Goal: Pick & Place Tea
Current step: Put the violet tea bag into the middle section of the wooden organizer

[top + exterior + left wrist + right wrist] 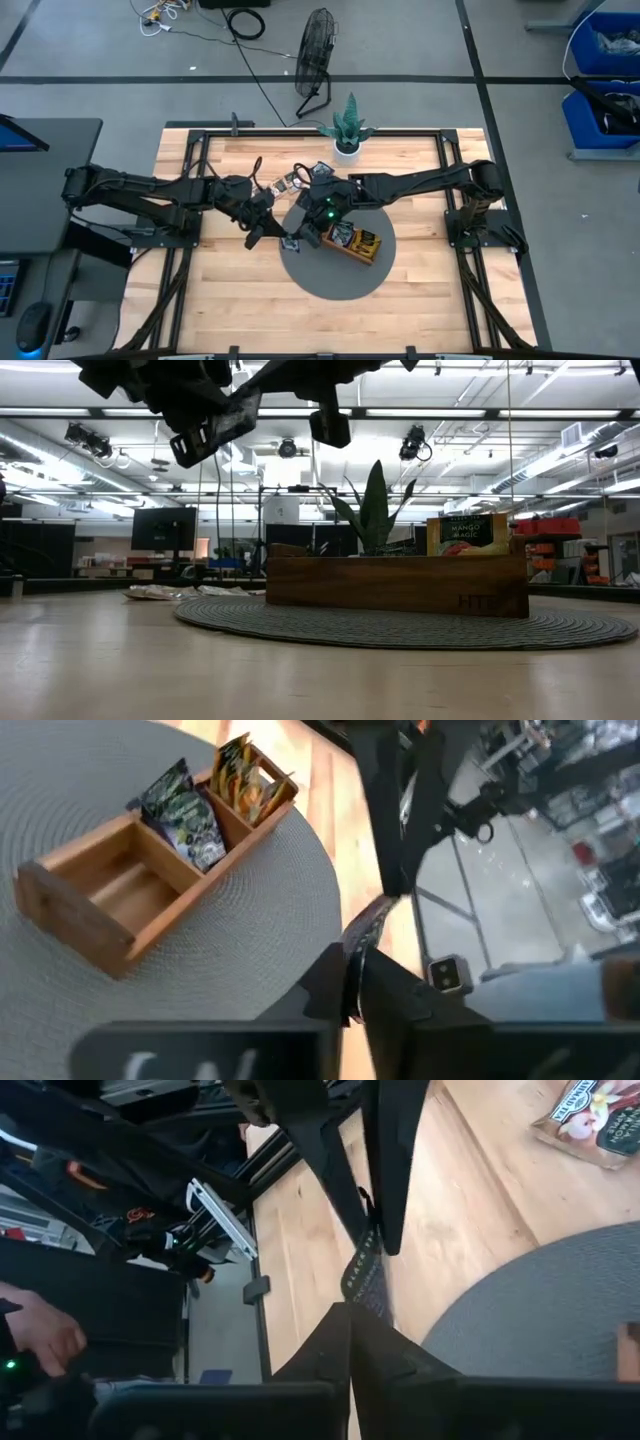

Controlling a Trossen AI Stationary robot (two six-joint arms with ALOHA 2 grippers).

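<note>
Both grippers meet in the air over the left rim of the round grey mat [335,278]. Between them hangs one dark tea sachet [362,1275], seen edge-on. My right gripper [350,1330] is shut on one end of it, and my left gripper is letting go of the other. The wooden tray [110,890] lies on the mat to their right. A dark sachet [185,815] and a yellow one [245,780] stand in two of its compartments. Loose sachets [293,182] lie flat on the table beyond the grippers. My left gripper is letting go of one end of the dark sachet [362,932] between its two fingers [345,1190], slanting down from the table's left. The sachet is lifted clear of the mat. My right gripper pinches the sachet's other end [358,1295] between its two fingers, slanting down from the table's right. The sachet spans the short gap between the two grippers, edge-on and clear of the table.
A potted plant [347,130] stands at the table's far edge. One pale sachet [595,1115] lies on the wood beside the mat. A black frame runs along the table's sides. A person's hand [40,1330] shows beyond the table's left side.
</note>
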